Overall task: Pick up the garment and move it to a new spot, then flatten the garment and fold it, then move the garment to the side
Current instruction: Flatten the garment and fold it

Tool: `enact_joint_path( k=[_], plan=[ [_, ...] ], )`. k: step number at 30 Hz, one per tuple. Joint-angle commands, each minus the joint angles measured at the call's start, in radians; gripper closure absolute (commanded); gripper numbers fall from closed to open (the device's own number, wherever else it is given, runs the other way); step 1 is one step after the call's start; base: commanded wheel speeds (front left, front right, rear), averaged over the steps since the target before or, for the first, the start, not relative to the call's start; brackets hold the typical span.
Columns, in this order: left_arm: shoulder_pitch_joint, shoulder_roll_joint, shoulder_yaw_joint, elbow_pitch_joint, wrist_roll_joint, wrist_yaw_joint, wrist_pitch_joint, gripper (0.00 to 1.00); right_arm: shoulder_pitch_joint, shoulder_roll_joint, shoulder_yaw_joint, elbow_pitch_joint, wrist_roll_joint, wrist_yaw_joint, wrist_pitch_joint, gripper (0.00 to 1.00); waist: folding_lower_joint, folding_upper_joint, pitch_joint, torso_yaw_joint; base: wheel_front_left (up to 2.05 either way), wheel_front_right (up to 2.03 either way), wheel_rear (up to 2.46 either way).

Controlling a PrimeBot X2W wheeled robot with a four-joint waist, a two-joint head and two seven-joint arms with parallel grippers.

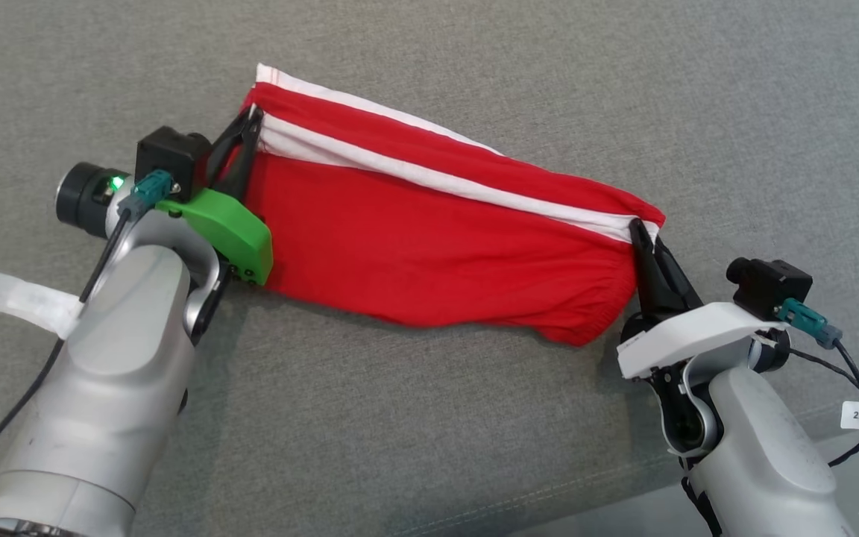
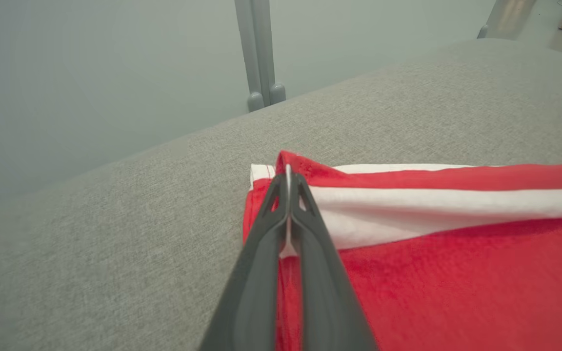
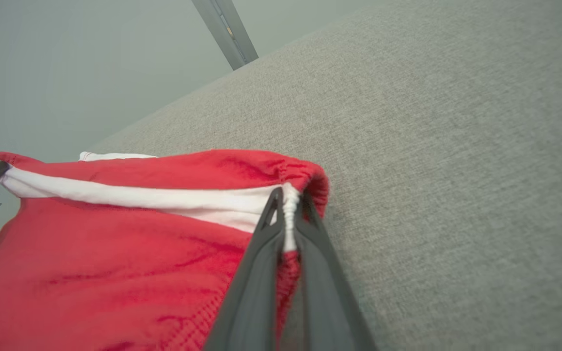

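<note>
1. Here, the left gripper point(image 2: 288, 180) has its fingers pressed tight together on the garment's point(image 1: 429, 239) left corner, with a sliver of white stripe pinched between them.
2. The right gripper point(image 3: 288, 200) is clamped likewise, its fingers nipping the gathered white-and-red edge at the garment's right end.
3. Between the two grips the garment, red with two white stripes, stretches as a long band. Its striped far edge runs from gripper to gripper, and its red body sags toward the robot.
4. The garment lies over a grey surface point(image 1: 474, 447), and its near edge casts a shadow there.
5. Behind the left fingers sits a green mount point(image 1: 228, 231); behind the right fingers, a white mount point(image 1: 698, 335).
6. In the left wrist view a grey post point(image 2: 259, 53) stands beyond the surface's far edge.
</note>
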Motion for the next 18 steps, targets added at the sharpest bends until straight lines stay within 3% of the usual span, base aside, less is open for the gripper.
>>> enact_joint_path(
  k=[1, 17, 18],
  plan=[
    [-0.041, 0.012, 0.004, 0.014, 0.015, 0.003, -0.001, 1.0, -0.015, 0.001, -0.001, -0.011, -0.011, -0.001, 0.0, 1.0, 0.0, 0.0, 0.051, -0.05, 0.0, 0.0, 0.0],
    [-0.175, 0.004, 0.055, 0.185, 0.096, 0.029, -0.001, 1.0, -0.047, 0.002, 0.066, -0.084, 0.047, -0.001, 0.0, 1.0, 0.0, 0.0, 0.087, -0.081, 0.0, 0.0, 0.0],
    [-0.173, 0.002, 0.058, 0.19, 0.098, 0.028, -0.001, 1.0, -0.05, 0.002, 0.07, -0.083, 0.04, -0.001, -0.001, 0.78, 0.0, 0.0, 0.087, -0.081, 0.0, 0.0, 0.0]
  ],
)
